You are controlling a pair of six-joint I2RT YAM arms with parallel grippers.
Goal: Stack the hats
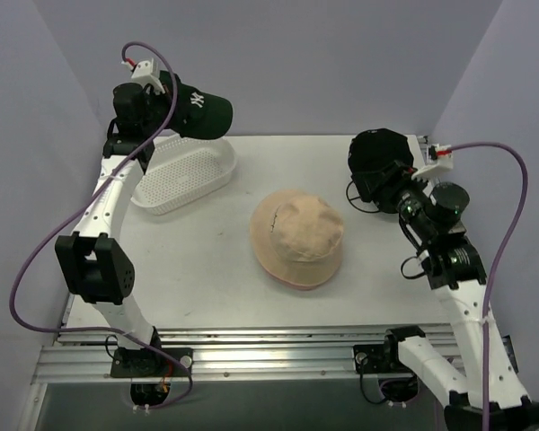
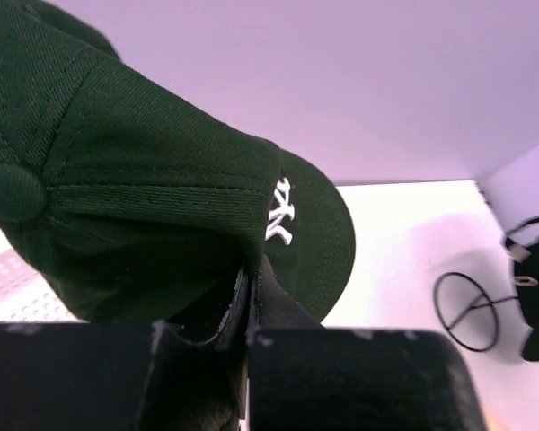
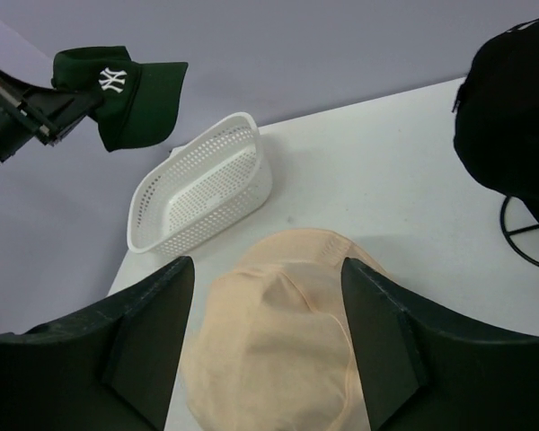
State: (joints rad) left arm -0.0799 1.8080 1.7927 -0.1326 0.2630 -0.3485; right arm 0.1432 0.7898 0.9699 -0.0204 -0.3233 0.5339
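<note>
Green cap (image 1: pixel 200 108) aloft in left fingers (image 2: pixel 341 377), right fingers (image 3: pixel 144 341) spread high over table

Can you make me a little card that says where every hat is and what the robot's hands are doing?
green cap: up in the air, above the basket's far end
left gripper: jaws shut on the green cap
tan hat: middle of the table, on top of the pink hat
pink hat: under the tan hat, only its rim shows
black cap: right side, seemingly on a wire stand
right gripper: jaws open, holding nothing, pointing level to the left
white basket: left side, no hats in it
</note>
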